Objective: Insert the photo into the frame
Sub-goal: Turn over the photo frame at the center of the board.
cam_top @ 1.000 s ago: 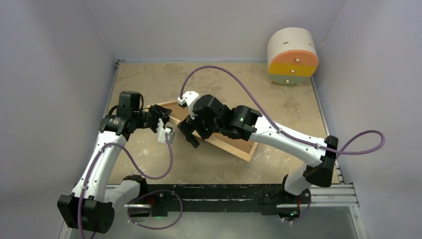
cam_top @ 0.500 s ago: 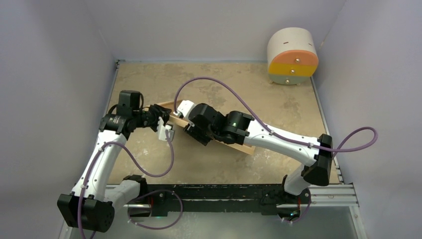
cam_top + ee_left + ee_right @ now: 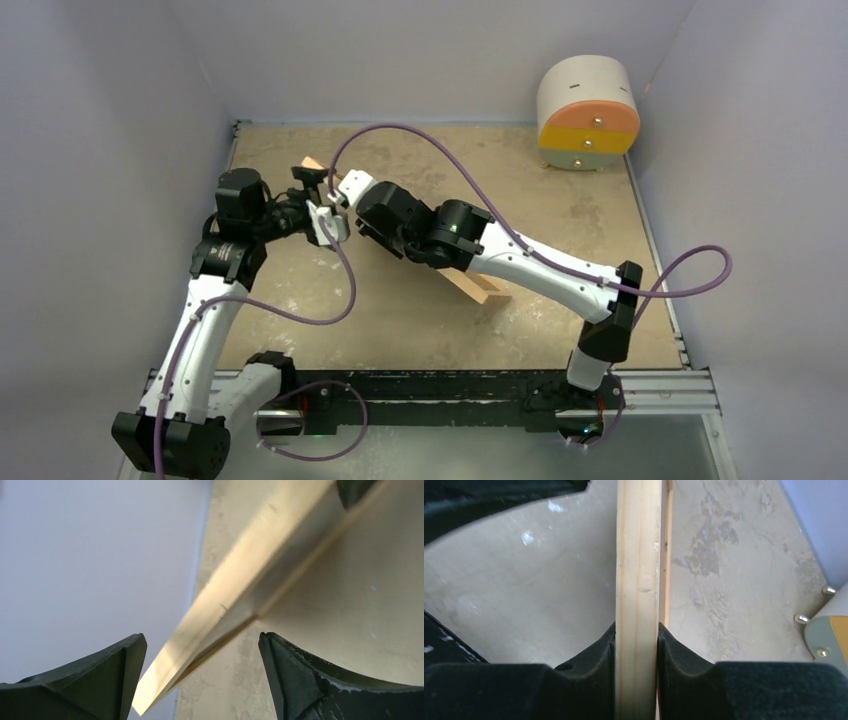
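Note:
The frame (image 3: 480, 288) of light wood stands tilted up on its edge, running from the table's middle toward the back left. My right gripper (image 3: 636, 635) is shut on its thin moulding (image 3: 638, 570), with both pads pressed against the wood. My left gripper (image 3: 200, 642) is open at the frame's raised far corner (image 3: 235, 580). The wood passes between its fingers and touches neither of them. In the top view the left gripper (image 3: 318, 190) sits just beside the right wrist. The photo is out of view.
A round white drawer unit (image 3: 587, 112) with orange and yellow fronts stands at the back right; its edge (image 3: 830, 625) also shows in the right wrist view. Grey walls close in the mottled tan table (image 3: 420, 330) on three sides. Purple cables loop over both arms.
My right gripper closed on the frame and tipped it from nearly flat up onto its edge, moving toward the back. My left gripper opened, let the frame's corner go, and moved back.

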{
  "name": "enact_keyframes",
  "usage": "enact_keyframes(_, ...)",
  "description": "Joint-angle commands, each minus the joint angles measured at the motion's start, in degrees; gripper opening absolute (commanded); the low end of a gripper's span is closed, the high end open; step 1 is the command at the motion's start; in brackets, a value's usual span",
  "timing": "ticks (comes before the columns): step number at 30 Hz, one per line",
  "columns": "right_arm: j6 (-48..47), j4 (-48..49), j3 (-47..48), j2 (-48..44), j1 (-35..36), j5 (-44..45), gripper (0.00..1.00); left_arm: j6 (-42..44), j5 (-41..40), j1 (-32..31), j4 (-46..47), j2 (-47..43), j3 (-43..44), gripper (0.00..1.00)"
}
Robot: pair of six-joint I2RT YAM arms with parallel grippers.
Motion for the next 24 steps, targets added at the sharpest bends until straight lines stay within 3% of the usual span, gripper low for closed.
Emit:
enact_keyframes(1, 4.11, -0.57, 14.12, 4.11, 0.42, -0.05, 0.06, -25.33, -0.53, 2.76, 18.18, -2.55, 0.87, 0.9)
enact_keyframes(5, 9.36, -5.96, 30.01, 12.17, -2.17, -5.1, 0.06, -43.24, -6.19, 8.41, 25.5, -0.25, 4.35, 0.92)
enact_keyframes(7, 14.83, -8.12, 36.0, 15.15, -7.1, -12.67, 0.06, -50.28, -7.27, 12.93, 22.88, 2.9, 8.4, 0.92)
enact_keyframes(9, 21.21, -7.3, 35.78, 15.54, -15.55, -22.72, 0.06, -53.58, -6.85, 16.83, 16.96, 7.15, 13.32, 0.93)
enact_keyframes(12, 27.91, 0.31, 24.74, 11.76, -24.29, -33.53, 0.04, -55.62, -5.24, 20.45, 10.16, 11.82, 18.13, 0.94)
enact_keyframes(15, 30.81, 4.11, 16.42, 9.62, -29.24, -37.12, 0.01, -55.34, -2.72, 22.46, 8.81, 13.02, 17.46, 0.94)
enact_keyframes(19, 33.05, 9.64, 1.92, 5.18, -34.4, -38.39, 0.0, -48.85, -0.96, 22.73, 4.25, 13.93, 15.63, 0.95)
enact_keyframes(24, 38.42, 25.19, -20.72, -4.14, -42.01, -44.41, 0.0, -38.91, -0.48, 22.74, -5.35, 18.01, 14.77, 0.96)
